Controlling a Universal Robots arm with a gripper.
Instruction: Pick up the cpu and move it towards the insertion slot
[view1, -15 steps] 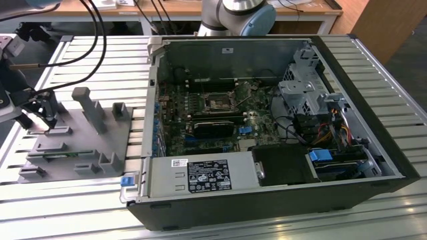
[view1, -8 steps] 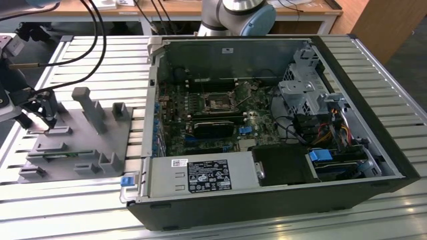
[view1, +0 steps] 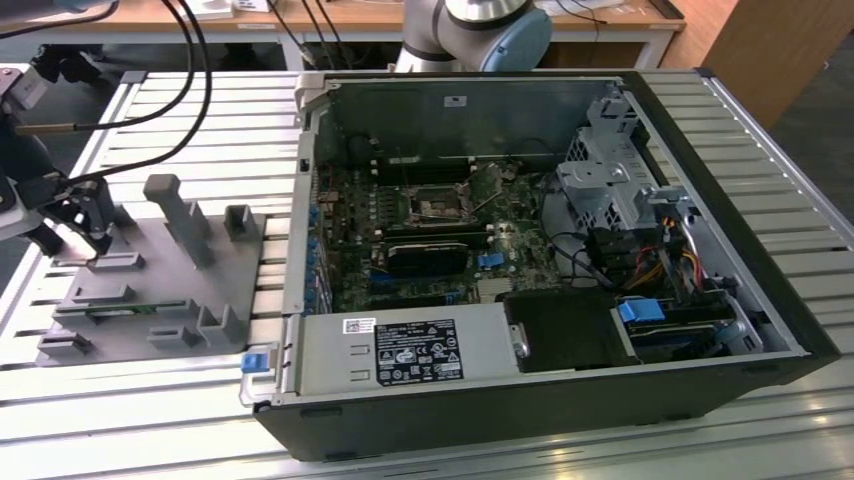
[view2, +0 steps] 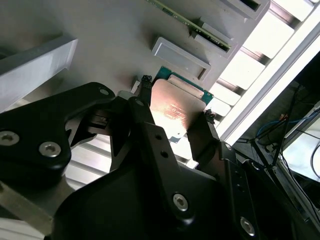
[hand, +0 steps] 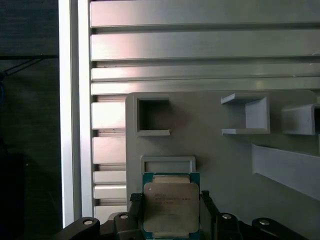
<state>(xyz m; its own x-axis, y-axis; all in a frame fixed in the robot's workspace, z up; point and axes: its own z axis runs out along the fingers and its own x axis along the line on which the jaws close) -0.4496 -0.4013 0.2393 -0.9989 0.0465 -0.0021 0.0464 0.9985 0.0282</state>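
Observation:
In both wrist views the cpu (hand: 171, 207) (view2: 176, 111), a flat square chip with a silver top and a green rim, sits between my two black fingertips (hand: 135, 201) (view2: 145, 82), which press on its opposite edges. My gripper (hand: 170, 200) (view2: 176, 100) is shut on it, low over the grey holder tray (hand: 210, 155). In the exterior view my gripper (view1: 91, 240) hangs over the tray's far corner at the exterior view's left. The insertion slot (view1: 437, 203), a silvery frame around a dark centre, lies on the motherboard inside the open computer case (view1: 787, 320), well to the right of the gripper.
The grey holder tray (view1: 160, 290) carries upright posts (view1: 180, 215) and empty recesses (hand: 152, 117). A slatted metal table (view1: 160, 400) lies under everything. In the case are a power supply (view1: 400, 355), a drive cage (view1: 607, 190), cables and a small blue connector (view1: 490, 260).

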